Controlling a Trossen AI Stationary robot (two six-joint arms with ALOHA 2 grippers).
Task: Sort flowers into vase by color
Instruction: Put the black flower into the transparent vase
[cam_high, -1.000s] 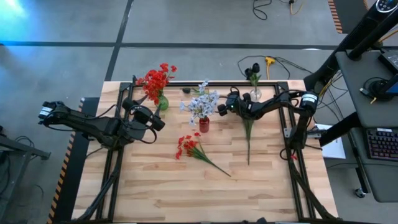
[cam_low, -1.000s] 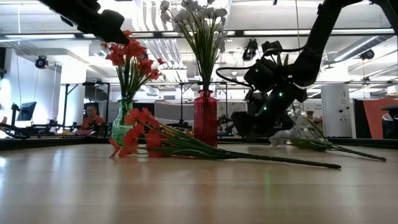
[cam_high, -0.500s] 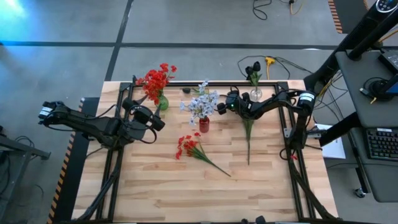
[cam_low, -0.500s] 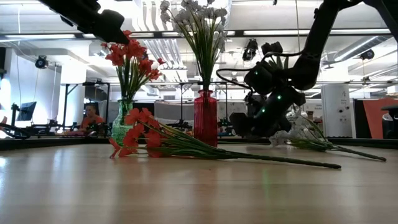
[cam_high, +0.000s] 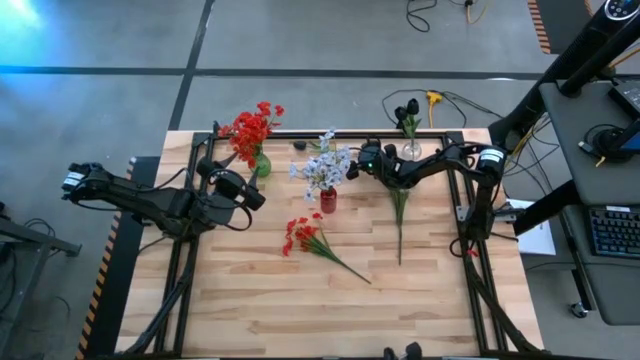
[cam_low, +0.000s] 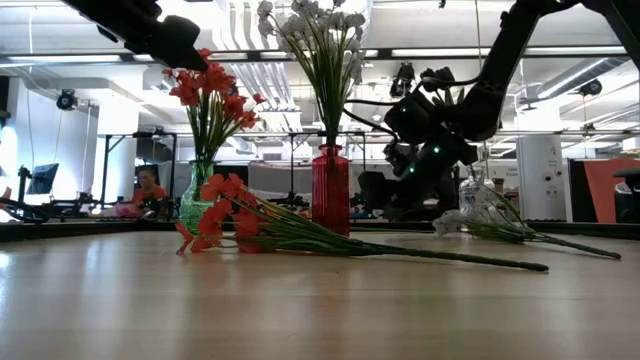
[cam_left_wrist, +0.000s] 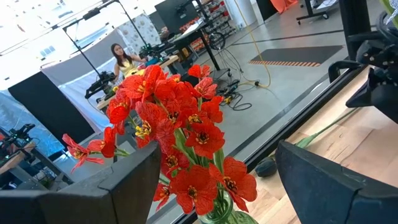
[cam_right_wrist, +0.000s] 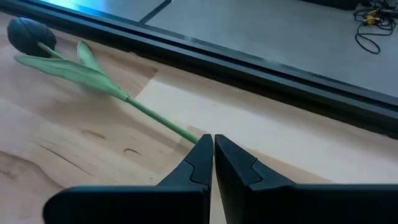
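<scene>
- No brand, label or readable writing shows on the vases, the arms or the table (cam_high: 420, 300).
- Left gripper (cam_high: 255, 197) hovers at the table's 9 to 10 o'clock side, jaws spread wide and holding nothing, pointed at the red flowers in the green vase (cam_high: 261, 165) at 11 o'clock.
- Right gripper (cam_right_wrist: 211, 144) sits near 1 o'clock, just beside the red vase (cam_high: 328, 200); its jaws are pressed together, holding nothing, close to the thin green stalk of a dark-budded flower (cam_right_wrist: 30, 32) lying on the wood beside the black back rail (cam_right_wrist: 261, 59).
- The red vase holds pale blue-white flowers (cam_high: 327, 165); the clear vase (cam_high: 411, 152) at the far edge holds dark buds.
- A loose red flower bunch (cam_high: 303, 235) lies at centre; a green stem (cam_high: 399, 215) lies at 3 o'clock.
- The whole near half of the table, 4 to 8 o'clock, is open wood.
</scene>
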